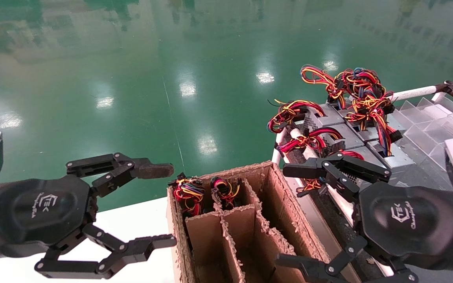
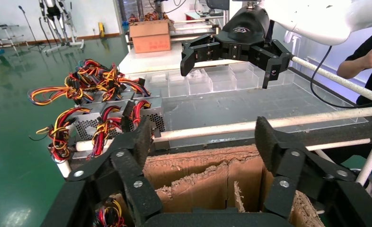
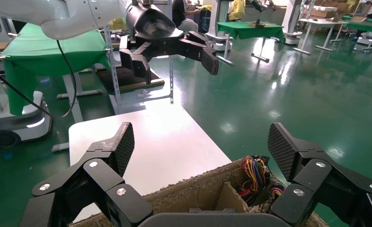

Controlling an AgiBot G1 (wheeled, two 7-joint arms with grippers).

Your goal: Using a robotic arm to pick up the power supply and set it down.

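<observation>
Power supplies (image 1: 344,131) sit packed side by side at centre right of the head view, silver boxes on a rack (image 1: 415,93) with white rails, their red and yellow wires (image 1: 362,88) heaped over the top. None is gripped yet, so this looks like the approach stage, before any pick.

Right gripper (image 1: 289,214) hangs at lower right, spread wide and empty, upper finger reaching toward the nearest unit's wire loop (image 1: 309,142), lower finger over the cardboard box (image 1: 273,184). Left gripper (image 1: 167,204) hovers at lower left, wide open too, nothing held, just beside the box's left wall above the white table (image 1: 132,220).

Look into that box: cardboard dividers split it into slots, and the two far left ones already carry wire bundles (image 1: 189,192), so units seem to be stowed there. The slots nearer the rack look free.

Next move, by my reading: the right arm has to travel up the frame onto the nearest supply, settle its fingers on the metal case, not the wires, then close. Loose loops could snag a finger or drag a neighbour along, so a clean line counts.
</observation>
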